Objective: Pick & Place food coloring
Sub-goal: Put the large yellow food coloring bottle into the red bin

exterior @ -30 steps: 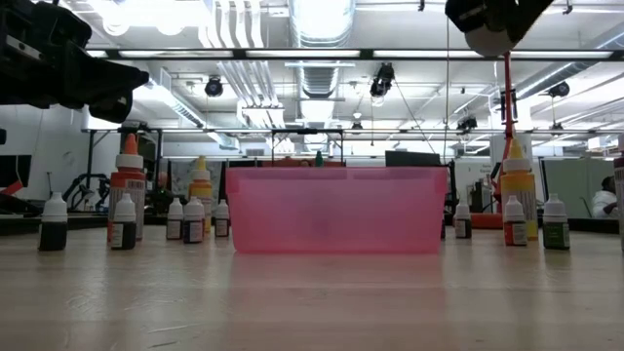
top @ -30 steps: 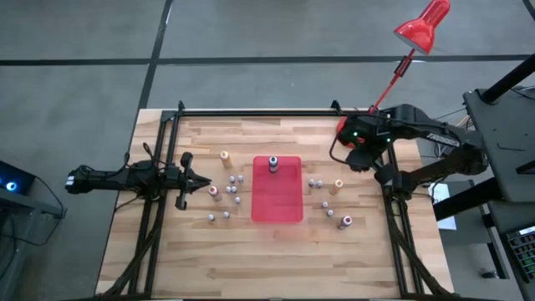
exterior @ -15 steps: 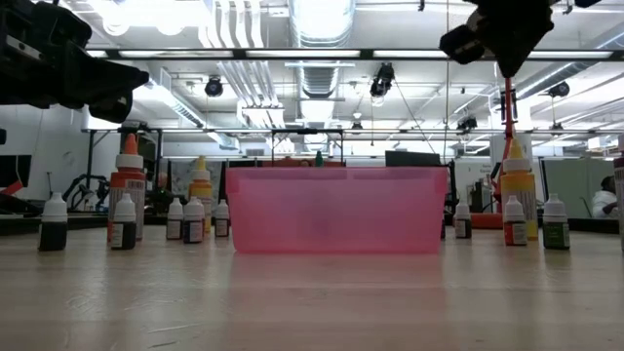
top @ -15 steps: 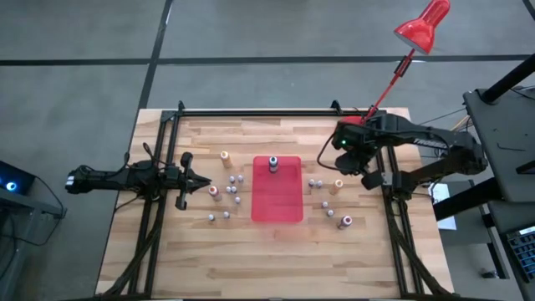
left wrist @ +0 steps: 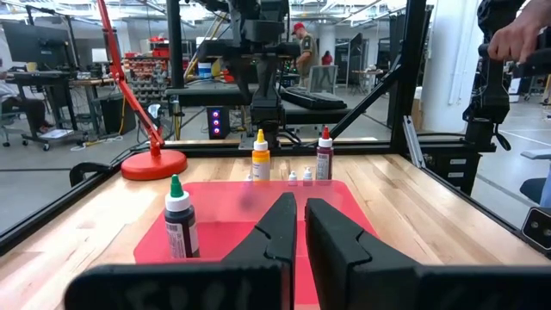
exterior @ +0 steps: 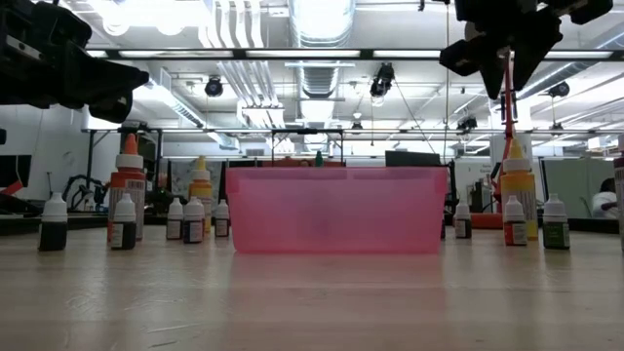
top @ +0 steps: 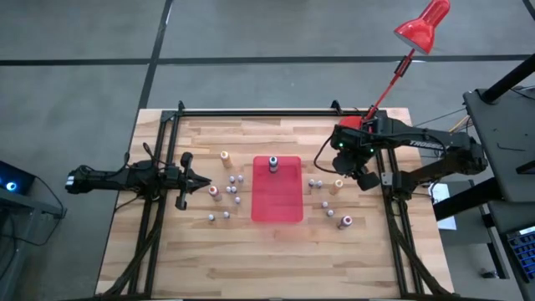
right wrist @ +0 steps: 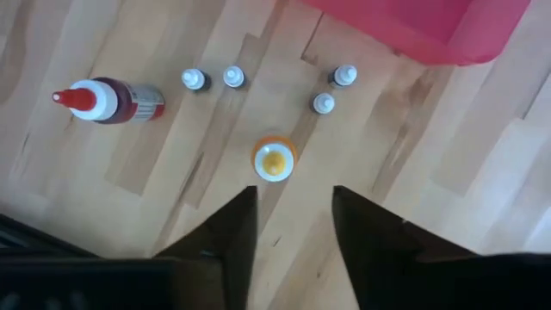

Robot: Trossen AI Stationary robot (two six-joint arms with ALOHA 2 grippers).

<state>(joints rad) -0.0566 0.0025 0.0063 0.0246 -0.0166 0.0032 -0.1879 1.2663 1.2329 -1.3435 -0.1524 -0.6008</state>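
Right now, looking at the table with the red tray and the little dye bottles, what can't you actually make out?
- Bottle labels and exact colours: too small in the high view.
- The tray's inside in the low view: its pink front wall hides all but the tip of the bottle standing in it.
- The left gripper in the low view: a dark silhouette cut off by the edge.
- The right gripper above the orange-capped bottle: its exact height is not judgeable.

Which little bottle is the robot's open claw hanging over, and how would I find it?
Start at the red tray in the middle of the table and look to the side where the right gripper hangs open. Right under it stands an orange-capped bottle, also seen from above. It is fatter than the tiny white-capped bottles around it, and it stands up, like the red-capped bottle.
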